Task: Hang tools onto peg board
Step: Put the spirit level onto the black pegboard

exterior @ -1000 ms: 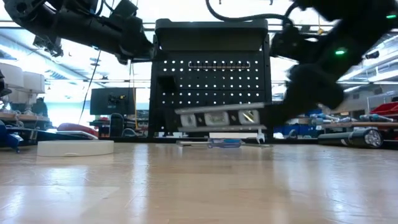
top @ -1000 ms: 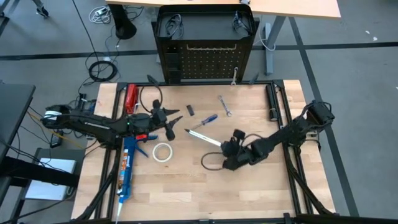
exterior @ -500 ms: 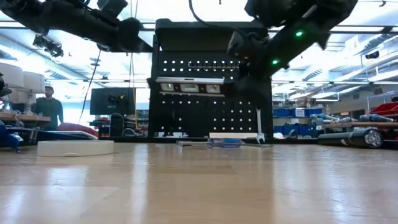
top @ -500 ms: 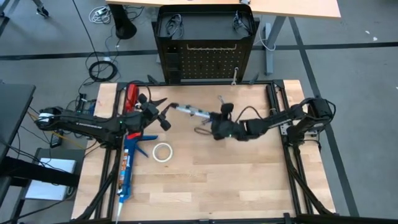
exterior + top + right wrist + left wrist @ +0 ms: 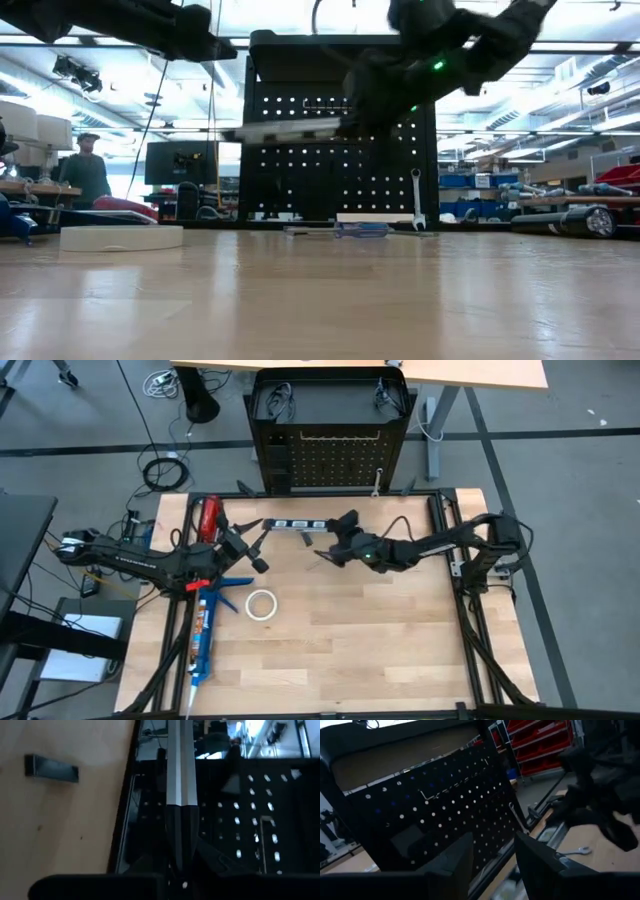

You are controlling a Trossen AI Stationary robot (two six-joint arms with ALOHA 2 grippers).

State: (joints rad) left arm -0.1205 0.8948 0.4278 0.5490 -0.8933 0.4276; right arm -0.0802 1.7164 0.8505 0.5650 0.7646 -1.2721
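High view showed the right claw closed on one end of a long silver level, which lay flat in the air above the table, stretching toward 9 o'clock from the claw, in front of the peg board at 12 o'clock. Low view showed the level raised, slightly tilted, across the board's holes, with a wrench hanging on the board toward 3 o'clock. The left claw hovered at the level's 8 o'clock, near its free end, fingers parted about halfway and holding nothing. A white tape roll lay on the table at 6 o'clock from the left claw, beside a blue caulking gun. A red tool lay by the table's edge at 10 o'clock.
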